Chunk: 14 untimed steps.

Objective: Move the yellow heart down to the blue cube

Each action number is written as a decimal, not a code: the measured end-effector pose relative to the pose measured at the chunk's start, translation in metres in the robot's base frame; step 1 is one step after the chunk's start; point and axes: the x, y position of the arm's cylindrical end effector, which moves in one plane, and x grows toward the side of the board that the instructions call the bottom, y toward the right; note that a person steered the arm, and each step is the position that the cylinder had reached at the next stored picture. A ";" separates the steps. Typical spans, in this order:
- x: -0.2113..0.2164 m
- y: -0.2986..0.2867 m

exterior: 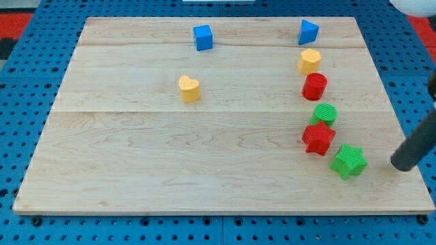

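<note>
The yellow heart (189,88) lies on the wooden board, left of the middle in its upper half. The blue cube (203,37) sits near the board's top edge, just above and slightly right of the heart. My tip (402,164) is at the view's right, near the board's right edge, to the right of the green star (349,161). It is far from the heart and the cube.
Down the right side stand a blue wedge-shaped block (308,31), a yellow hexagon-like block (309,61), a red cylinder (315,86), a green round block (324,113) and a red star (318,138). The board (136,156) rests on a blue pegboard.
</note>
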 end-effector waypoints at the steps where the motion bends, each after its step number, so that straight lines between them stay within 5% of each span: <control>1: 0.000 -0.033; 5: 0.066 -0.083; 6: 0.064 -0.186; 8: -0.081 -0.285; 11: -0.161 -0.329; 14: -0.214 -0.283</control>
